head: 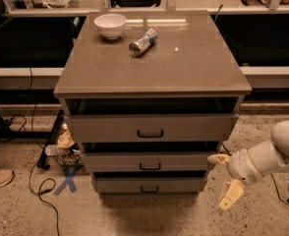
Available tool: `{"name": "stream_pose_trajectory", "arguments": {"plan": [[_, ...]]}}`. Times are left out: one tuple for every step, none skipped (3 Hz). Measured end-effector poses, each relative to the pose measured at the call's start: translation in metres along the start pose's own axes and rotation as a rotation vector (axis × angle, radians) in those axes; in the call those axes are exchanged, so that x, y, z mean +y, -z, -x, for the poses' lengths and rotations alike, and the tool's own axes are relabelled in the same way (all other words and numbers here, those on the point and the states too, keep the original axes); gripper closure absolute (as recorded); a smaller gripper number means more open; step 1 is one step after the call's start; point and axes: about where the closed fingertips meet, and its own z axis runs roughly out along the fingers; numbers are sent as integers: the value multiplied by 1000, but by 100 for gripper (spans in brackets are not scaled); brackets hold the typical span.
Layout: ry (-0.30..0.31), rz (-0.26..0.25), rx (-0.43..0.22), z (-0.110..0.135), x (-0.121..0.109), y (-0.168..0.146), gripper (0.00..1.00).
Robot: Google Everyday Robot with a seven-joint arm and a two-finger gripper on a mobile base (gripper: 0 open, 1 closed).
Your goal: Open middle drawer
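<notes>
- Claw (225, 177) sits low on the right, just beside the right end of the middle drawer (184, 162), its two fingers spread apart and holding nothing.
- Middle drawer is second of three, with a black handle (150, 166) at its centre and a dark gap above its front.
- White bowl (110, 25) and a tipped can (142, 42) rest on the table (184, 70).

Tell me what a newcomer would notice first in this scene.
The grey cabinet stands in the centre, with the middle drawer second of three. On its top are a white bowl and a can on its side. The gripper hangs open at lower right, beside the drawers.
</notes>
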Motion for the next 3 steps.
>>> {"name": "stream_pose_trajectory", "arguments": {"plan": [[77, -60, 46, -28, -29, -20, 0], [77, -60, 46, -28, -29, -20, 0], [177, -71, 80, -27, -28, -31, 0]]}}
